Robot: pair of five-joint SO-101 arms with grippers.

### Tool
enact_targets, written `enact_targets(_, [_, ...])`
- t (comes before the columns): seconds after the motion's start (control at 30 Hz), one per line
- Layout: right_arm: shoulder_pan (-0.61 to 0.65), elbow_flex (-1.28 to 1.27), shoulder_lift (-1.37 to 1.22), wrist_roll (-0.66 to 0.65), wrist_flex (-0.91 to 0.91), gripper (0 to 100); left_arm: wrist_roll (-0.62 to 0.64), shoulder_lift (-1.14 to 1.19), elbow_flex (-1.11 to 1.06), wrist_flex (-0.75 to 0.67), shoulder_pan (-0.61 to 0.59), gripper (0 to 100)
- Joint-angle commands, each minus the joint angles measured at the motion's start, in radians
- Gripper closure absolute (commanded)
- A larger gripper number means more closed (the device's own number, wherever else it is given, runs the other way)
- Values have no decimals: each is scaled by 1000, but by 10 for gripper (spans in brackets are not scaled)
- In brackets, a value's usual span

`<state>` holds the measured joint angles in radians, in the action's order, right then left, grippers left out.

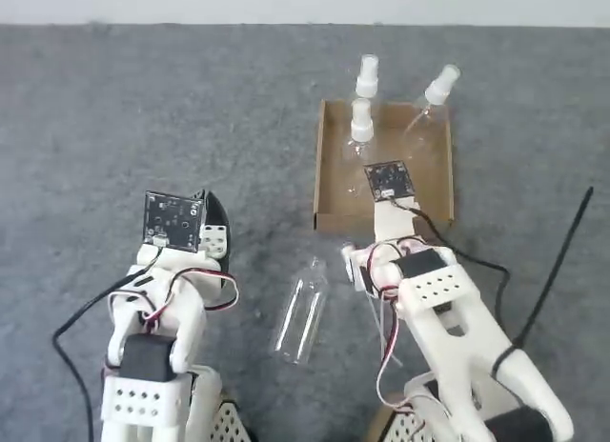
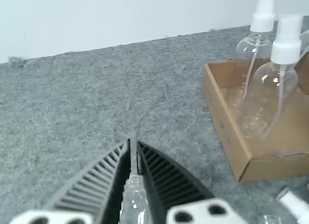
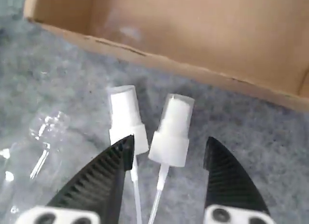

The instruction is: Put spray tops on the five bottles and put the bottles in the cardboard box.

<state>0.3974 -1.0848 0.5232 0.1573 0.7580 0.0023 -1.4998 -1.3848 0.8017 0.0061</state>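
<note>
The cardboard box (image 1: pixel 321 166) sits at centre right and holds several clear bottles with white spray tops (image 1: pixel 362 118). A topless clear bottle (image 1: pixel 300 311) lies on the carpet between the arms. Two loose spray tops (image 3: pixel 126 119) (image 3: pixel 171 132) lie side by side just outside the box's near wall (image 3: pixel 159 60). My right gripper (image 3: pixel 169 144) is open, with a finger on either side of the pair. My left gripper (image 2: pixel 133 146), over the carpet left of the box (image 2: pixel 227 122), is shut on something clear (image 2: pixel 133 197) that looks like a bottle.
Grey carpet covers the table, with open room to the left and behind the box. A white wall (image 2: pixel 120 16) rises at the far edge. A black cable (image 1: pixel 558 271) runs along the right side.
</note>
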Motion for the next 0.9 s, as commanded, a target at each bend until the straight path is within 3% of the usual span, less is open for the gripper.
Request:
enact_targets(0.0, [-13, 2, 47, 14, -25, 822, -5, -12, 7, -21, 3, 989])
enact_targets(0.2, [-13, -18, 47, 15, -24, 824, -5, -12, 7, -21, 3, 989])
enact_targets(0.47, [-16, -51, 47, 8, -24, 896, -5, -12, 7, -21, 3, 989])
enact_targets(0.63, [-84, -58, 48, 5, -22, 896, -5, -12, 7, -21, 3, 989])
enact_targets(0.87, [-91, -64, 48, -92, 45, 895, -5, -12, -1, -26, 3, 989])
